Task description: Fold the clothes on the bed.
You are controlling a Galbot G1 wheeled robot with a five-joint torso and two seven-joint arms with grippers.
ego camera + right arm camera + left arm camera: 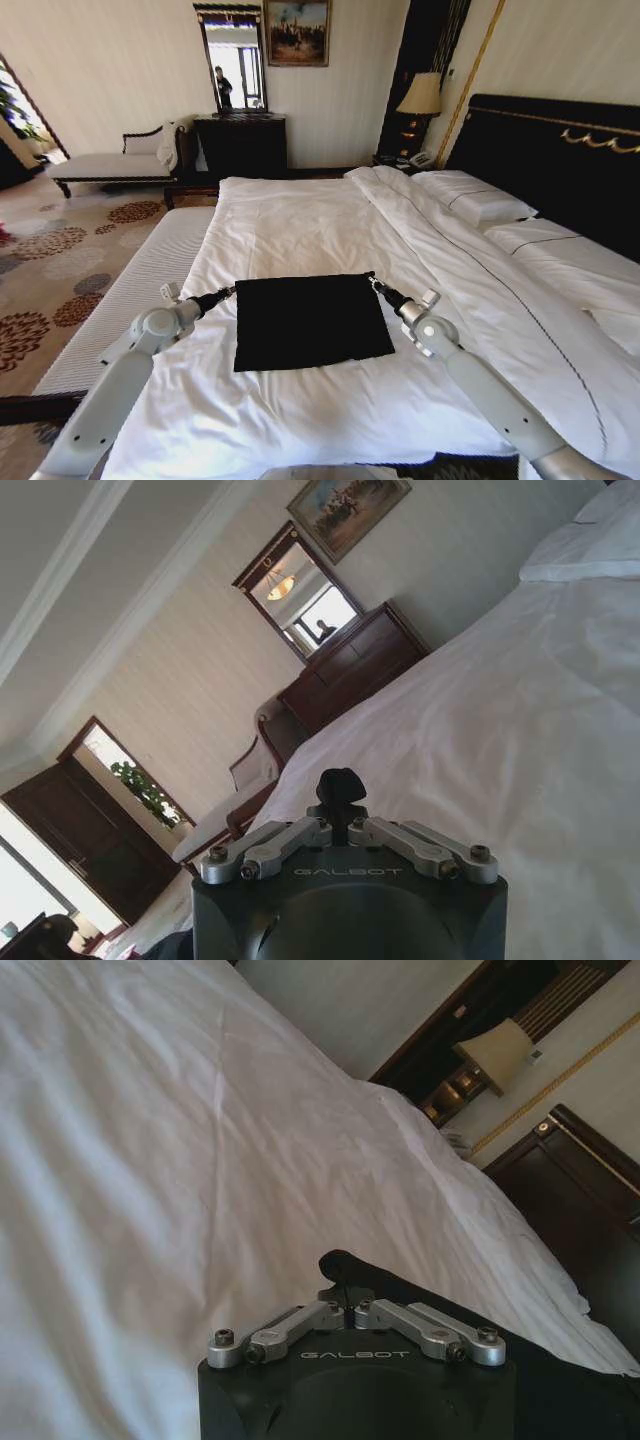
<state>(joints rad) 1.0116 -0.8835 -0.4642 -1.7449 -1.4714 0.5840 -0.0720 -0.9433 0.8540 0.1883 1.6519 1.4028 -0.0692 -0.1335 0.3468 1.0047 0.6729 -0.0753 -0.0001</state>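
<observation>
White duvet covers the bed (300, 215) across most of what I see from the head camera, with patterned carpet at far left and the dark headboard (560, 150) at right. My left gripper (228, 293) sits at the left far corner of the black T-shirt (310, 322), fingers pressed together on that corner; the left wrist camera shows black fabric (345, 1265) bunched between the closed tips. The shirt itself is held up by its two far corners as a dark rectangle over the near middle of the duvet, between my two arms. My right gripper (378, 289) is at the shirt's right far corner, and on its wrist camera I see the tips (340, 785) pinched on a small dark fold. Pillows (480, 200) lie farther right, by the headboard.
</observation>
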